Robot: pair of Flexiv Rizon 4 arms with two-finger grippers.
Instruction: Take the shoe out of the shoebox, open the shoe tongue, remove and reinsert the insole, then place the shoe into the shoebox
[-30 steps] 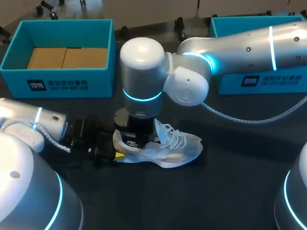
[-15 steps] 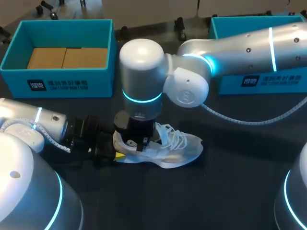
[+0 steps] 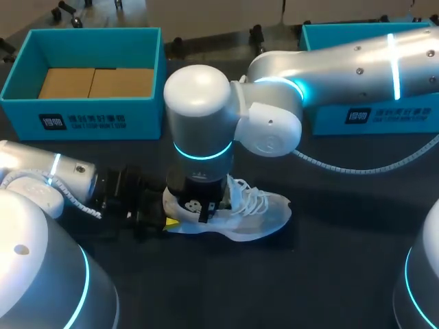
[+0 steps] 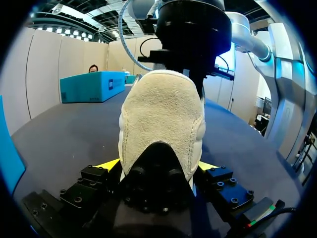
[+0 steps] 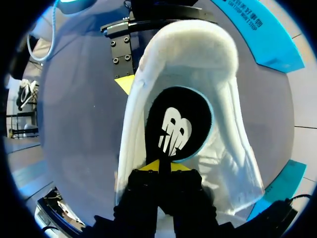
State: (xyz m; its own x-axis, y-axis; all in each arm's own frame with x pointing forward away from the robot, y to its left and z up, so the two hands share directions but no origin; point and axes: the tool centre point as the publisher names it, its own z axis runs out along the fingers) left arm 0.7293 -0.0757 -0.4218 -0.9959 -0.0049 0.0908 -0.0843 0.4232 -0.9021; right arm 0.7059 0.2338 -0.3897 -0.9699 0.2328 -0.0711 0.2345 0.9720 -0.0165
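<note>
Dark tabletop (image 3: pixel 322 274), seen from above and from both wrists. The right gripper (image 5: pixel 163 167) has its yellow tips pressed close together on the near edge of the black insole (image 5: pixel 176 124), which bears a white logo and sits in the heel opening of the white shoe (image 5: pixel 233 148). In the head view the insole (image 3: pixel 195 204) shows as a black flap at that opening, directly under the right arm's upright wrist.

The left gripper (image 4: pixel 157 166) clamps the shoe's suede heel (image 4: pixel 161 114) from both sides, one yellow tip showing at each flank.

The shoe (image 3: pixel 264 209) stands on its sole near the table's middle, with loose white laces. Its heel points toward the left arm, which comes in low from the left, and its toe points right.

Well apart from it, on the far side, sit two teal shoeboxes. The left box (image 3: pixel 89 123) is open with brown cardboard inside. The right box (image 3: pixel 384 116) is partly hidden behind the right arm.
</note>
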